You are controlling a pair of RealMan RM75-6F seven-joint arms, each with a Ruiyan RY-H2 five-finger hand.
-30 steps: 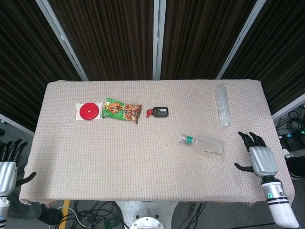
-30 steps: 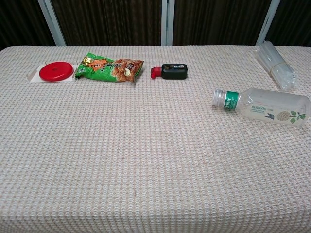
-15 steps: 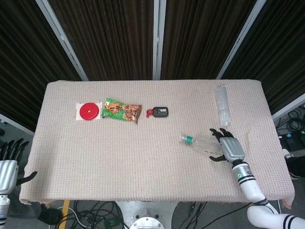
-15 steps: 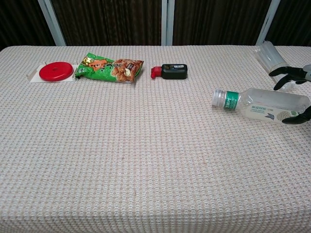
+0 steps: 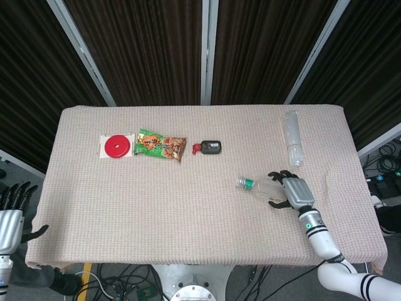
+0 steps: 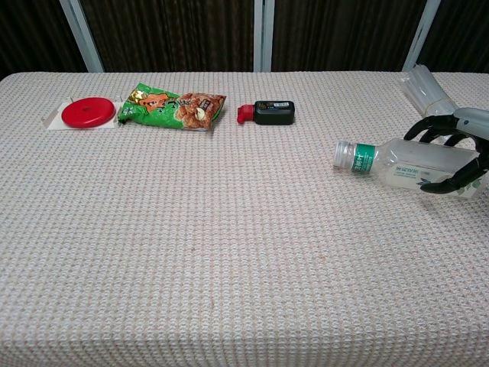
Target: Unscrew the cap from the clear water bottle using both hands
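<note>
The clear water bottle (image 5: 262, 186) (image 6: 397, 160) lies on its side at the right of the table, its white cap (image 5: 239, 182) (image 6: 341, 154) and green neck band pointing left. My right hand (image 5: 294, 191) (image 6: 454, 145) is over the bottle's base end, its fingers (image 6: 428, 126) arched over the far side and the thumb on the near side. They reach around the body without visibly clamping it. My left hand (image 5: 9, 219) hangs off the table's front left corner with its fingers spread, holding nothing.
A red disc on a white card (image 5: 116, 146) (image 6: 88, 112), a green snack bag (image 5: 161, 145) (image 6: 172, 107) and a small black bottle with a red cap (image 5: 210, 148) (image 6: 269, 112) lie along the back. A clear plastic sleeve (image 5: 292, 138) (image 6: 432, 95) lies at the back right.
My right hand has moved from the table's right front edge leftwards to the bottle and now has its fingers around the body. The bottle and left hand have stayed put.
</note>
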